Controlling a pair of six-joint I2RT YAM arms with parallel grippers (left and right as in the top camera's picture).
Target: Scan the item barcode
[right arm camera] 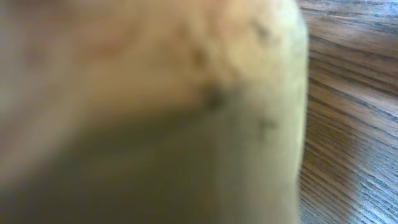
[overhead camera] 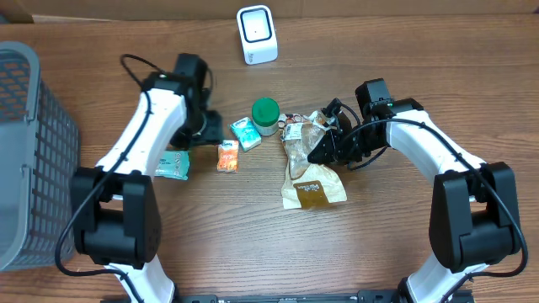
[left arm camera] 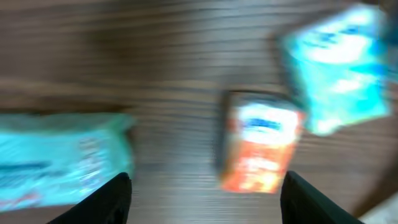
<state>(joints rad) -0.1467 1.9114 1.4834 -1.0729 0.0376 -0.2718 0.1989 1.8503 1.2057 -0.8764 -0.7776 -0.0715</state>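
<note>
My right hand [overhead camera: 328,145] pinches the tan crinkled pouch [overhead camera: 316,187] by the middle of its right side; it looks light, floppy, likely to sag. My left hand [left arm camera: 205,190] stands wide over the small orange packet [left arm camera: 261,149].

Room by scanner [overhead camera: 257,34], packets [overhead camera: 227,157] crowd centre, basket [overhead camera: 25,126] walls left, bag [overhead camera: 313,187] seemingly blocks right claw [overhead camera: 324,150]

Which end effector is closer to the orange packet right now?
Left. The left end effector hangs open just beside the orange packet; the right end effector is farther off, shut on the bag.
</note>
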